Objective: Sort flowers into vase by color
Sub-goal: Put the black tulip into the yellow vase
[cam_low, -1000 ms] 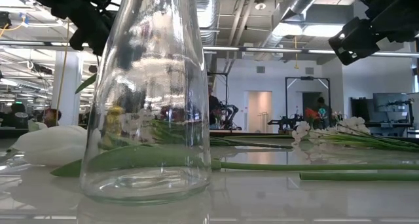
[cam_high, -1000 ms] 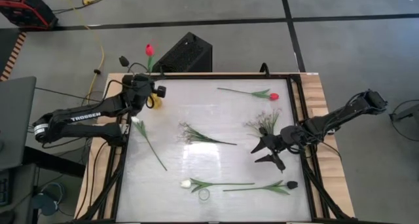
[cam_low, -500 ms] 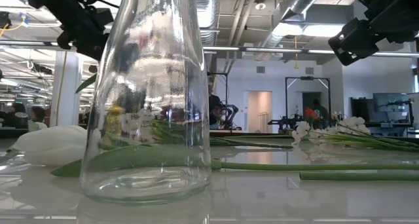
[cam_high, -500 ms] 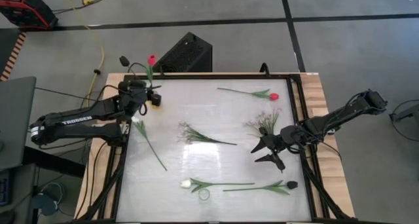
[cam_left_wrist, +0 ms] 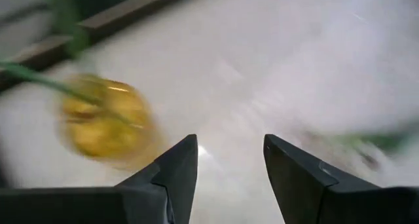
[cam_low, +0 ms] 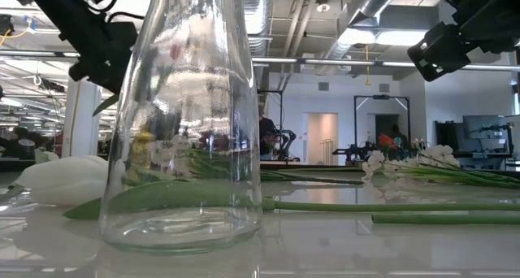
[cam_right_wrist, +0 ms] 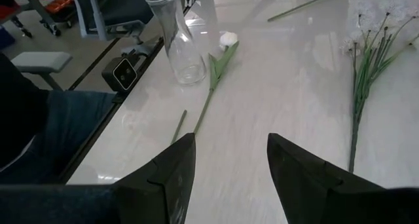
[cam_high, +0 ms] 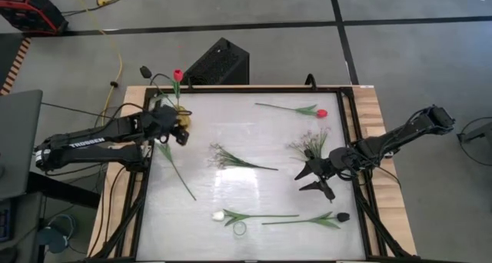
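A small yellow vase stands at the table's far left corner. A red tulip and a dark tulip stand in it by their stems. My left gripper is open just on the near side of it, with nothing between its fingers. On the table lie a red tulip, two white-blossom sprigs, a white-headed flower, a white tulip and a dark tulip. A clear glass vase stands near the front edge. My right gripper hovers open at the right.
A black frame runs round the white tabletop. A black box sits beyond the far edge. A person's leg shows beside the table's near edge. A white-blossom sprig lies at the table's middle.
My left gripper has let go of the red tulip and drawn back from above the yellow vase toward the table's near edge, tipping downward. The red tulip has sunk lower, its stem standing in the vase.
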